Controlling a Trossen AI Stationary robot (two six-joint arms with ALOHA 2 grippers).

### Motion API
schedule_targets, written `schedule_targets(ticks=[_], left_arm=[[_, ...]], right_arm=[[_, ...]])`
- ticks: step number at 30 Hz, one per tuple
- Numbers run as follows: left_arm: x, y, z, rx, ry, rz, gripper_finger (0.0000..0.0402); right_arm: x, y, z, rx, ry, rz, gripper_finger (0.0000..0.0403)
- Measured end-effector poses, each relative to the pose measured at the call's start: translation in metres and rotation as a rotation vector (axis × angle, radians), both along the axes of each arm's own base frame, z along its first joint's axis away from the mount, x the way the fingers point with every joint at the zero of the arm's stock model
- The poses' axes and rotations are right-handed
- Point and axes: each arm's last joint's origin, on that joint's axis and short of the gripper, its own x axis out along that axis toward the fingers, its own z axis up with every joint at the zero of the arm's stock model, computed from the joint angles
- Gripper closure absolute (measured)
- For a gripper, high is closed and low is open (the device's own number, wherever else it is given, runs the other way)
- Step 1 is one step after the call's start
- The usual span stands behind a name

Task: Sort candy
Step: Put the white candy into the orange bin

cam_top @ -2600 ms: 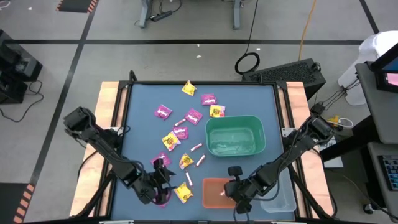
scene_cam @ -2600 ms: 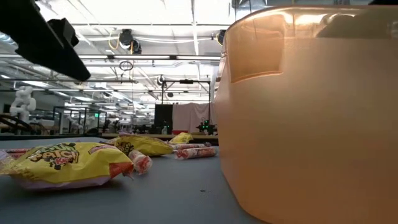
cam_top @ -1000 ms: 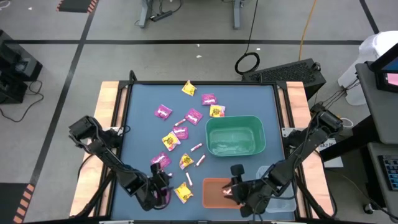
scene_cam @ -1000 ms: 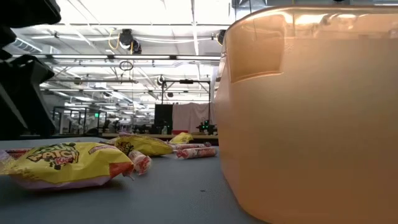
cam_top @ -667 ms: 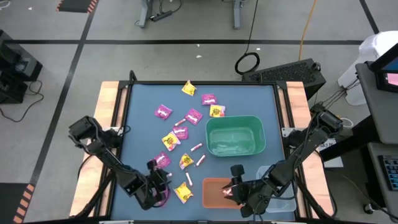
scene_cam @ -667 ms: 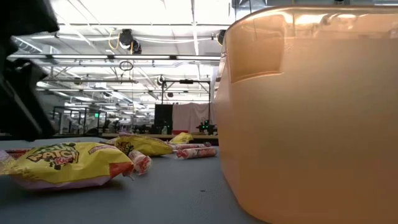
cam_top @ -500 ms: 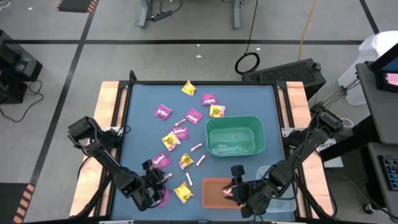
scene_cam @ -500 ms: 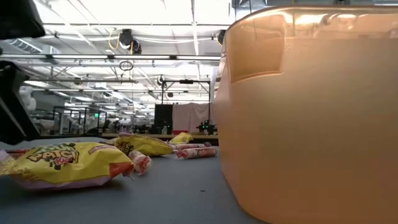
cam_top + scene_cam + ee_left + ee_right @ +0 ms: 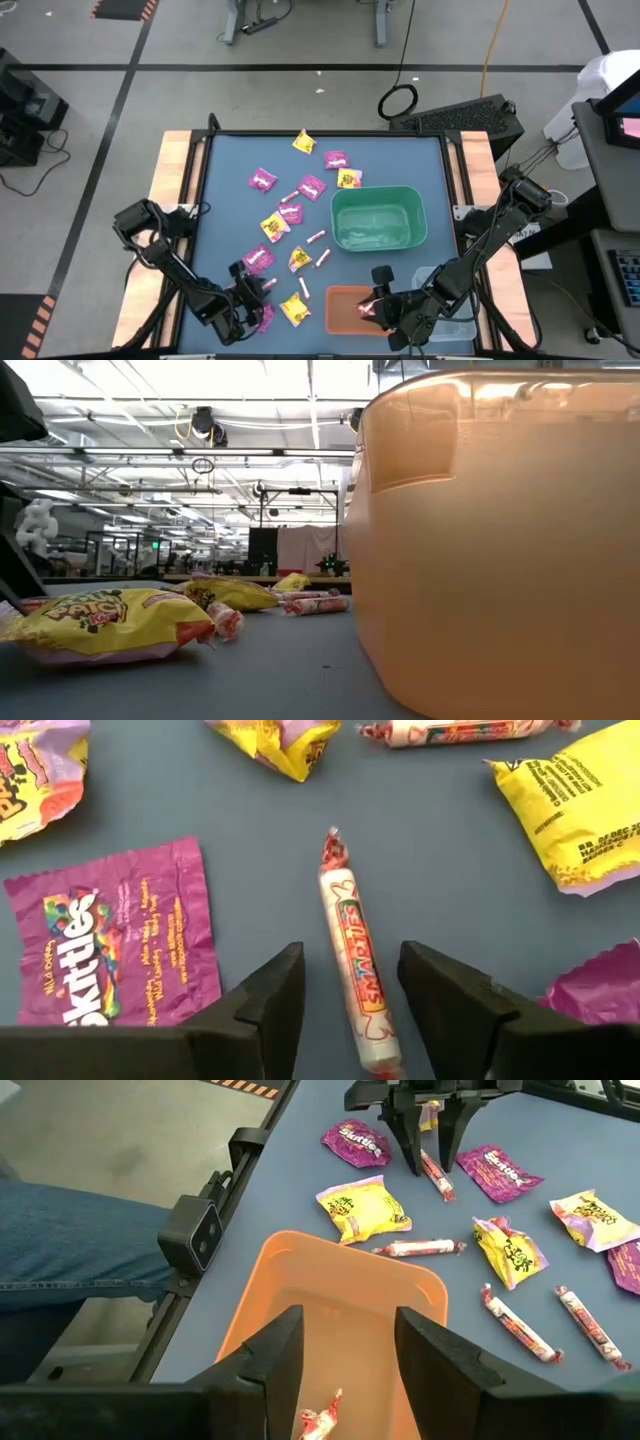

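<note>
Candy lies scattered on the blue table (image 9: 410, 160): magenta packets (image 9: 262, 180), yellow packets (image 9: 275, 226) and pink-white sticks (image 9: 316, 237). My left gripper (image 9: 352, 1005) is low near the table's front edge, open, one finger on each side of a stick (image 9: 355, 960) that lies flat on the table; I see no touch. The right wrist view shows the same gripper (image 9: 428, 1135) astride that stick (image 9: 435, 1175). My right gripper (image 9: 348, 1345) hangs open over the orange bin (image 9: 340, 1330), nothing between its fingers. One stick (image 9: 320, 1422) lies in that bin.
A green bin (image 9: 378, 219) stands right of centre and a clear bin (image 9: 450, 320) at the near right, beside the orange bin (image 9: 345, 308). A magenta packet (image 9: 120, 945) and a yellow packet (image 9: 580, 815) lie on either side of the left gripper. A person's leg (image 9: 70, 1250) shows beyond the table edge.
My left gripper has sunk toward the table near the front edge and tipped further down. The candy has kept still; my right gripper has risen and opened wider.
</note>
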Motion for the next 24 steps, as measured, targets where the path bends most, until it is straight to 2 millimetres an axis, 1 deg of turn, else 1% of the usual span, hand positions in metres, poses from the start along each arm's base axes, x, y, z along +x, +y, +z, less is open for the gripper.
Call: schedule_targets(ticks=[2, 4, 9, 11, 15, 18, 24], left_arm=[[0.001, -0.001, -0.003, 0.004, -0.006, 0.001, 0.0238], [0.001, -0.001, -0.003, 0.002, -0.007, -0.001, 0.0258], [0.000, -0.002, -0.003, -0.002, -0.007, -0.010, 0.0333], [0.000, -0.002, -0.003, -0.003, -0.004, -0.010, 0.0356], [0.000, -0.002, -0.001, -0.004, -0.007, -0.009, 0.0359], [0.000, -0.001, 0.005, -0.008, -0.022, -0.010, 0.0359], [-0.001, 0.005, 0.022, 0.011, -0.045, -0.021, 0.0342]], right_arm=[[0.000, 0.000, 0.000, 0.000, 0.000, 0.000, 0.0255], [0.000, 0.000, 0.000, -0.001, 0.000, 0.001, 0.0255], [0.000, 0.000, 0.000, -0.001, -0.001, 0.001, 0.0255], [0.000, 0.000, 0.000, -0.001, 0.000, 0.001, 0.0255], [0.000, 0.000, 0.000, -0.002, 0.000, 0.001, 0.0255], [0.000, 0.000, 0.000, -0.002, 0.000, 0.000, 0.0255], [0.000, 0.000, 0.000, -0.002, -0.002, -0.002, 0.0255]])
